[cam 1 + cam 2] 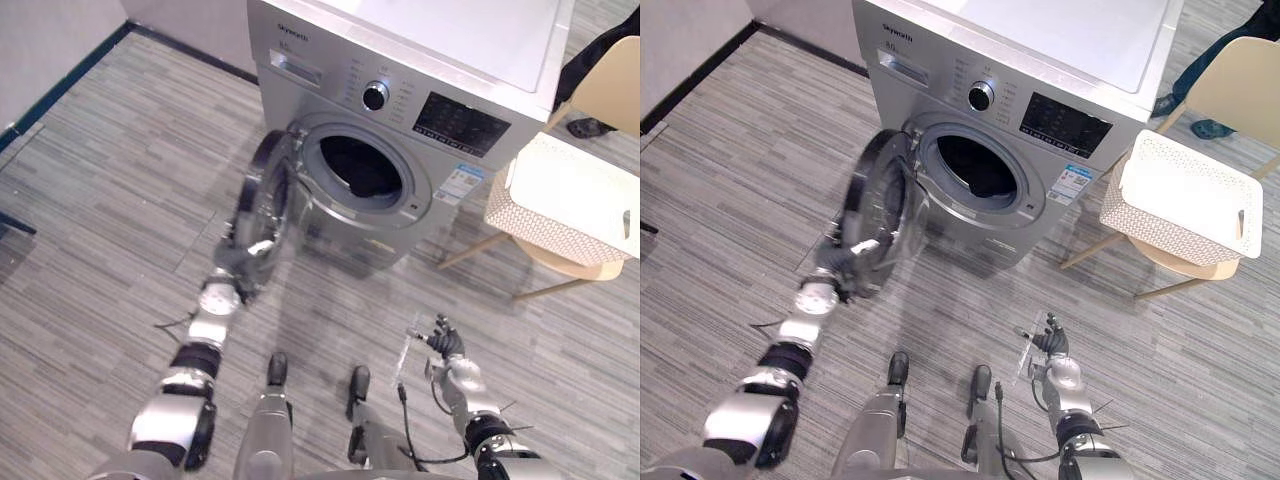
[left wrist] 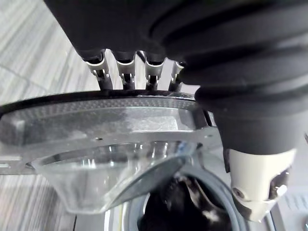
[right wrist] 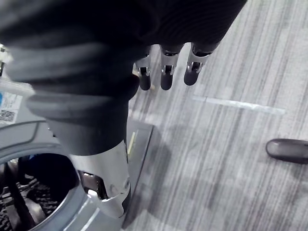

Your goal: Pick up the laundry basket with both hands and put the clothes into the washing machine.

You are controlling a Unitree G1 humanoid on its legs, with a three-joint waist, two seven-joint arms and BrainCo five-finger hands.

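From the left eye view, the washing machine (image 1: 330,85) stands with its round door (image 1: 265,200) swung out, and the left hand (image 1: 240,265) is on the door's lower edge. Dark clothes (image 1: 365,172) lie inside the drum. The laundry basket (image 1: 545,225) sits on a chair (image 1: 610,90) just right of the machine, well apart from both hands (no clothes are visible in it). The right hand (image 1: 447,345) hangs low over the floor.

The right eye view gives the same layout, with the basket's perforated wall plain to see.

In the left wrist view the hand meets the door's dark rim (image 2: 106,103). Whether it grips that rim or only presses on it, I cannot tell. The dark load shows past the glass.

In the right wrist view the fingers (image 3: 166,79) hang relaxed and hold nothing.

The loading looks done, so the door is the step in hand. Shutting it calls for a steady push along its swing until the latch catches.
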